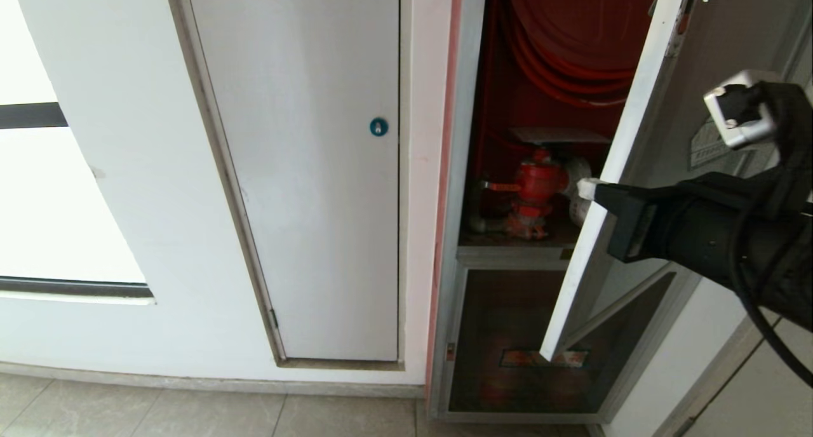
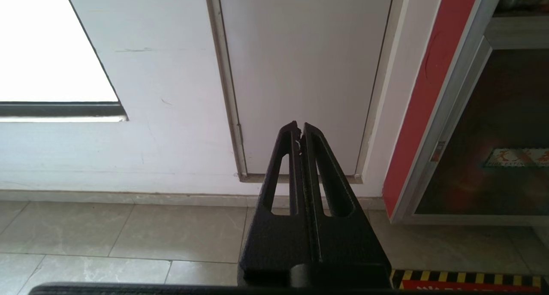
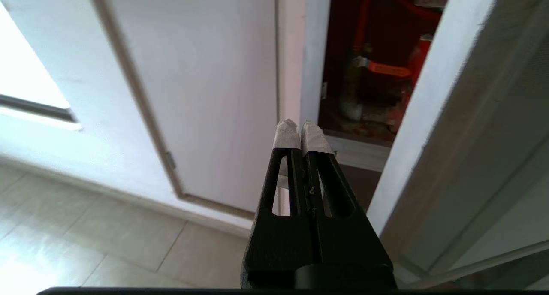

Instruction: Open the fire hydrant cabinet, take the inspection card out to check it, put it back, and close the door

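The right gripper (image 3: 301, 128), black with white-taped fingertips, has its jaws pressed together on nothing. In the head view its tips meet the pale front edge of the door (image 1: 610, 170), an aluminium-framed dark glass door standing ajar; whether they actually touch that edge I cannot tell. Beyond the tips lies the opening of the fire hydrant cabinet (image 1: 460, 170), a brushed-aluminium-framed cabinet, red inside, with a red hose reel (image 1: 571, 30) high above the jaws and a red valve (image 1: 537, 189) just past them. A thin pale flat sheet, apparently the inspection card (image 1: 559, 135), lies just above the valve; no print is legible. Between the door edge and the cabinet's far frame there is a narrow gap for moving. Below the jaws sits a smaller dark glass panel (image 1: 508, 335). The left gripper (image 2: 300, 130), plain black, is closed on nothing, low over the beige tiled floor (image 2: 128, 230), facing a plain white door (image 1: 305, 170) with a round blue lock (image 1: 378, 127).
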Robot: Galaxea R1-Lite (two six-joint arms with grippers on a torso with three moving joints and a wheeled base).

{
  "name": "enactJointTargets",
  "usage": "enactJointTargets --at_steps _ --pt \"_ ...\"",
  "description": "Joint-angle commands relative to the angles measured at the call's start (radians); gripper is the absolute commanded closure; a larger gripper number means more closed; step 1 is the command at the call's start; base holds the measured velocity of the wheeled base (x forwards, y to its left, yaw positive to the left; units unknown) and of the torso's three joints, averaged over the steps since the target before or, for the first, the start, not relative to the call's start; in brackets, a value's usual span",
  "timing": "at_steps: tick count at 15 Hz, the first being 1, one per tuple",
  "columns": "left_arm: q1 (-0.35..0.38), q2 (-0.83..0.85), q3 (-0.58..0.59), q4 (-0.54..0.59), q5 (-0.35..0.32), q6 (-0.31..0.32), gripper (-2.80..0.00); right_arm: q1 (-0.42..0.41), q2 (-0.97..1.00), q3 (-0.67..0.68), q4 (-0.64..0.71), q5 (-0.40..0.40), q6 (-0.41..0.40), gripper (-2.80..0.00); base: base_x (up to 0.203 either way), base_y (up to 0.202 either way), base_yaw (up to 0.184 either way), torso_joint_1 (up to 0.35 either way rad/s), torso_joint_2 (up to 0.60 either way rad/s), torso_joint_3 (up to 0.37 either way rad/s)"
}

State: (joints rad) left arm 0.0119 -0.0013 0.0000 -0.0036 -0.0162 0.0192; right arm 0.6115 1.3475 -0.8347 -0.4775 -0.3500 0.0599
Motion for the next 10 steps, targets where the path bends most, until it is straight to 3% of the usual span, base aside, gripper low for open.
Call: enactJointTargets --at_steps 1,4,7,10 --pt "0.000 0.000 0.003 -0.001 0.000 -0.001 0.00 0.025 0.127 0.000 -0.079 -0.072 -0.002 0.00 0.000 0.000 0.000 0.000 0.00 0.000" --pt "0.000 0.000 0.003 -0.001 0.000 0.000 0.00 0.125 0.251 0.009 -0.293 -0.271 -0.032 0.00 0.000 0.000 0.000 0.000 0.00 0.000" --pt "0.000 0.000 0.003 -0.001 -0.001 -0.001 0.00 0.156 0.401 0.019 -0.645 -0.447 -0.135 0.00 0.000 0.000 0.000 0.000 0.00 0.000" --pt "0.000 0.000 0.003 -0.001 -0.001 -0.001 0.00 0.159 0.547 0.015 -0.973 -0.507 -0.295 0.00 0.000 0.000 0.000 0.000 0.00 0.000"
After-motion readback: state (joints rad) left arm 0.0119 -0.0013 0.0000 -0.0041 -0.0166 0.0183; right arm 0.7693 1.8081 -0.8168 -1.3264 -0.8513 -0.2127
